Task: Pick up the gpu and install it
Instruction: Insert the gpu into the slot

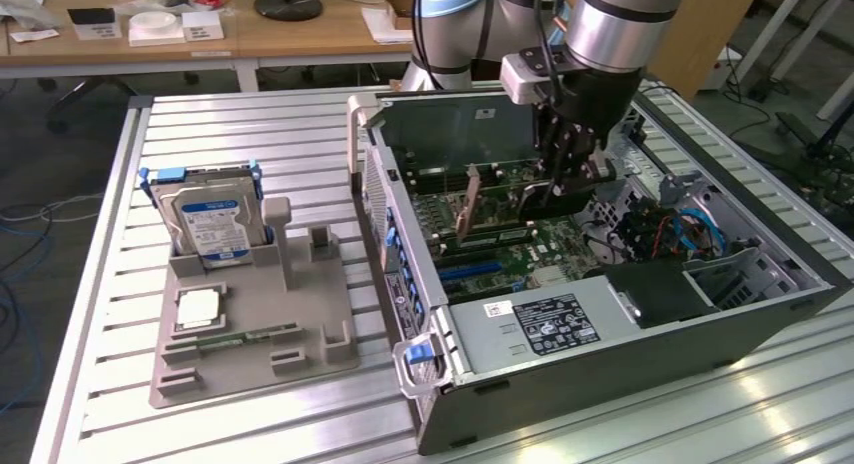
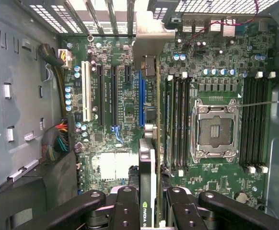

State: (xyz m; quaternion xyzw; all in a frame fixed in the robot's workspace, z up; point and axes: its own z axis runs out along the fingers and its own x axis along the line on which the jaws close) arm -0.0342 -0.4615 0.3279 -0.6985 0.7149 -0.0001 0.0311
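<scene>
The gpu [image 2: 147,177], a thin flat dark card with a black face and a long pale metal bracket [image 2: 150,29] at one end, stands on its edge inside the open dark grey computer case [image 1: 627,359]. In the wrist view we see it edge-on over the green motherboard [image 2: 122,98]. It runs just beside the long blue slot [image 2: 141,93], between this slot and the rows of black memory slots [image 2: 178,120], with the bracket end toward the perforated wall of the case. We cannot tell if its lower edge is already seated in a slot. The black two-finger tool [image 2: 152,191] is clamped on the gpu at the end away from the bracket, with one finger on each face of the card. In the exterior view the tool hangs from the silver robot arm [image 1: 614,24] and reaches down into the middle of the case. Beyond the memory slots lies the open silver processor socket [image 2: 214,129]. The case lies on its side on the ribbed aluminium surface [image 1: 200,124]. Near it, on the exterior view's left, a grey plastic fixture [image 1: 314,314] rests on the same surface. A thick silver hard drive with a blue-white label [image 1: 211,224] stands upright in it, and a small narrow green memory stick [image 1: 234,337] stands on its long edge in it.
</scene>
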